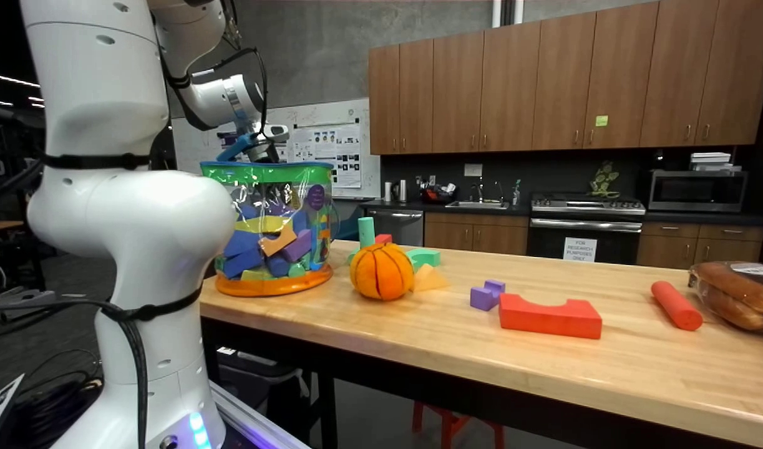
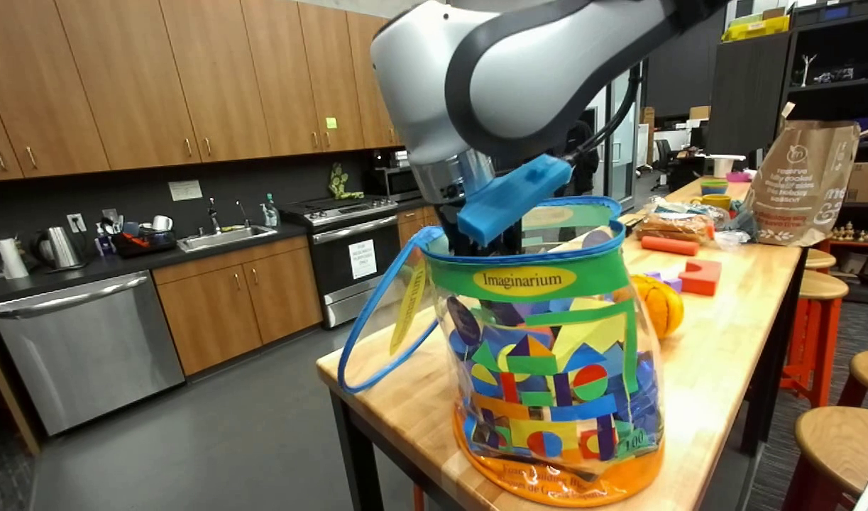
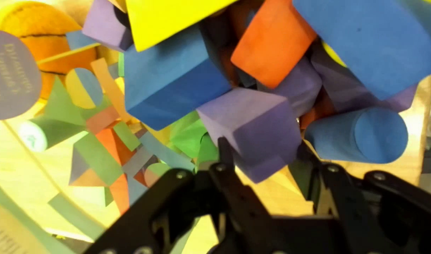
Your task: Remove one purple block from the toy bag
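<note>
1. Wrist view, middle of the frame: the purple block [image 3: 252, 132] is a dull violet piece with straight edges. Its upper face is pale, its side face darker, and it sits at a slant, one corner pointing to the bottom of the frame.
2. It is inside the toy bag [image 2: 597, 275], a see-through one with a blue rim and green band, standing on the table [image 1: 431, 327] in both exterior views.
3. The gripper [image 3: 264, 146] enters from the bottom of the wrist frame, its fingers [image 3: 225, 151] parted with the block between their tips; I cannot tell whether they press on it or have hold of it.
4. Other pieces crowd it: a blue block [image 3: 173, 77] at its upper left, an orange block [image 3: 271, 42] just above, another purple piece [image 3: 296, 86] behind, and a blue cylinder [image 3: 352, 137] just to the right.
5. Along the top of that frame lie a yellow block [image 3: 166, 21] and, upper right, a big blue slab [image 3: 374, 42].
6. In an exterior view, the bag's rim and a blue fitting [image 2: 515, 199] on the arm [image 2: 540, 85] hide much of the gripper.
7. Right of the bag in an exterior view: a pumpkin [image 1: 382, 272], two small purple bits [image 1: 486, 296] just beside a red arch [image 1: 549, 317], a red cylinder [image 1: 676, 305], and wrapped bread [image 1: 737, 296] at the frame's edge.
</note>
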